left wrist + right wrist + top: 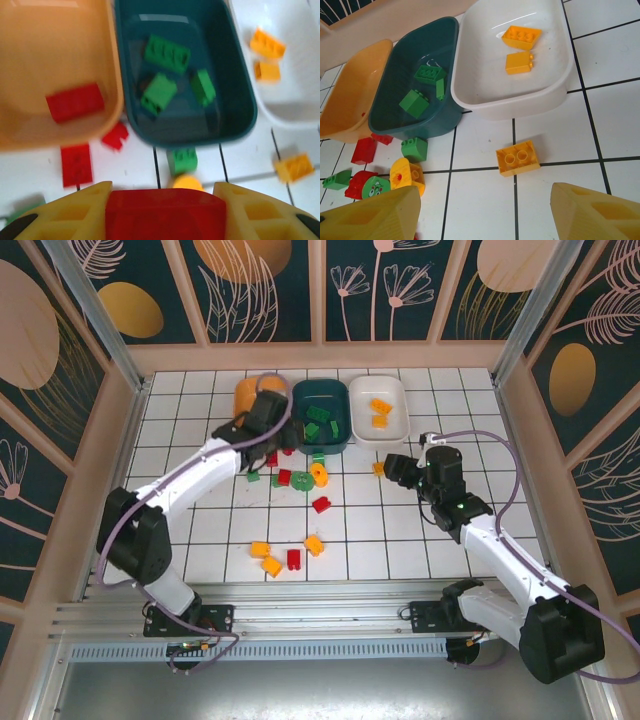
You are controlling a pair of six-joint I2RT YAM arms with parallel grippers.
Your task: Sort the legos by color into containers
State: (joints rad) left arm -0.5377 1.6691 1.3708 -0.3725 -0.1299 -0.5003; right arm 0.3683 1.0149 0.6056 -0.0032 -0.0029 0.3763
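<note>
Left hand (160,200) is clasping a red brick (165,222); orange tray (55,45) is lying just ahead-left. Right hand (485,200) is hanging open.

**Camera Placement: One Overhead, Two Wrist-Mounted**

The top external camera looks steeply down from above and behind the arm bases (190,620). It takes in the whole tiled table (400,540) from a distance.

The left wrist camera sits low and very close. It faces forward over the left gripper's fingers (75,215) and a red brick (165,215) toward the orange tray (50,40), teal tray (235,75) and white tray (295,105).

The right wrist camera looks obliquely down from slightly farther back, between the right gripper's fingers (370,215).

All three views share the three trays and the loose legos (517,157) before them.
</note>
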